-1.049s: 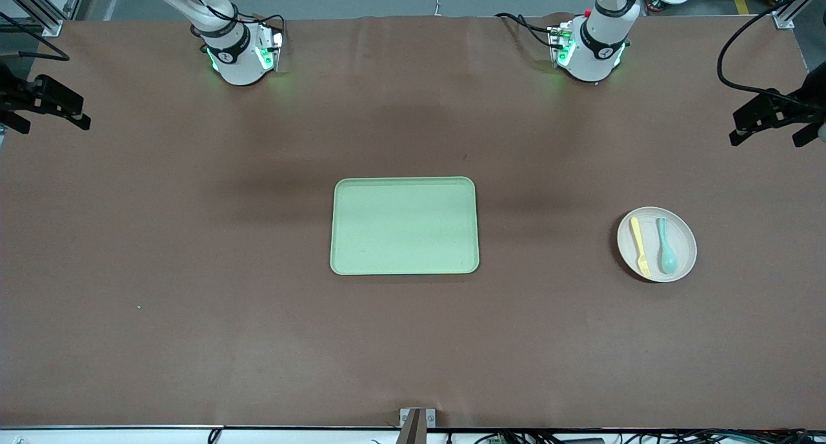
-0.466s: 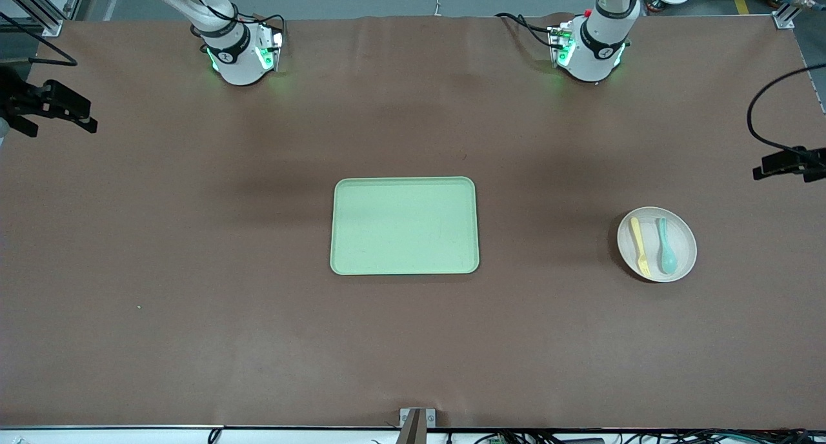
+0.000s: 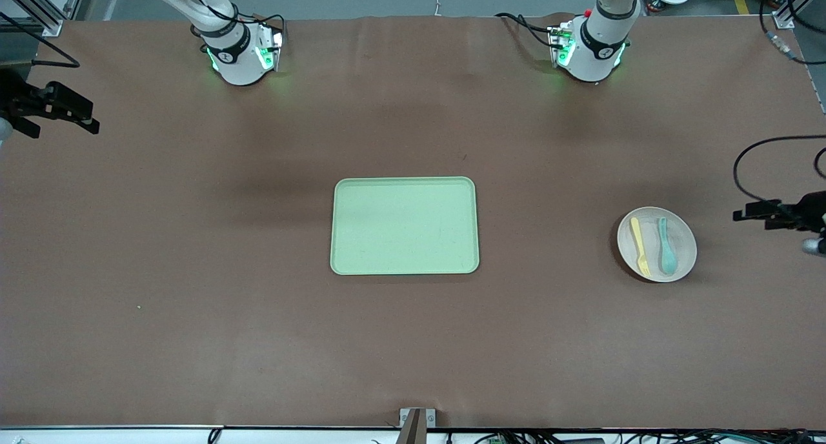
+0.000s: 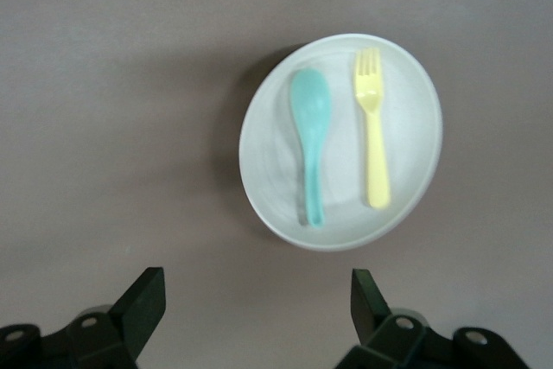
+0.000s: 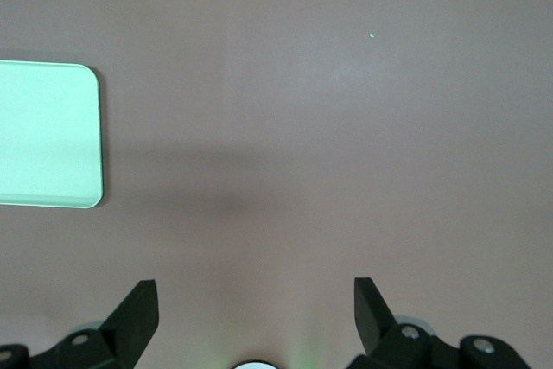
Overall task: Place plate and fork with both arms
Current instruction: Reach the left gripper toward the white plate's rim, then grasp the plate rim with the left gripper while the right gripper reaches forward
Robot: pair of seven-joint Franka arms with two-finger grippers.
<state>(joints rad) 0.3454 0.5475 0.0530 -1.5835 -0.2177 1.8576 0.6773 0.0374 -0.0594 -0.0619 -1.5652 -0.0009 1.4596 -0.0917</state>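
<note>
At the left arm's end, left gripper (image 4: pixel 259 304): it is hanging over bare table at the middle height of the front view's edge, beside the plate and apart from it, holding nothing.
Left fingers (image 4: pixel 149 298): they are standing wide apart; in the left wrist view both black tips are showing along the bottom of the frame, with the plate in the upper middle.
Plate (image 3: pixel 685 236): the round cream plate is lying flat on the table toward the left arm's end, a little lower in the front view than the tray's middle.
Fork (image 3: pixel 640 246): the pale-yellow fork is lying in the plate, tines pointing toward the front camera.
Spoon (image 3: pixel 665 245): the teal spoon is lying in the plate alongside the fork, not touching it, bowl toward the front camera.
Tray (image 3: pixel 404 225): the light-green rectangular tray is sitting in the middle of the front view, well apart from the plate.
Right gripper (image 5: pixel 255 300): it is waiting over the right arm's end of the table, high in the front view, fingers spread wide and holding nothing.
Table (image 3: pixel 193 270): brown covering is filling the frame.
</note>
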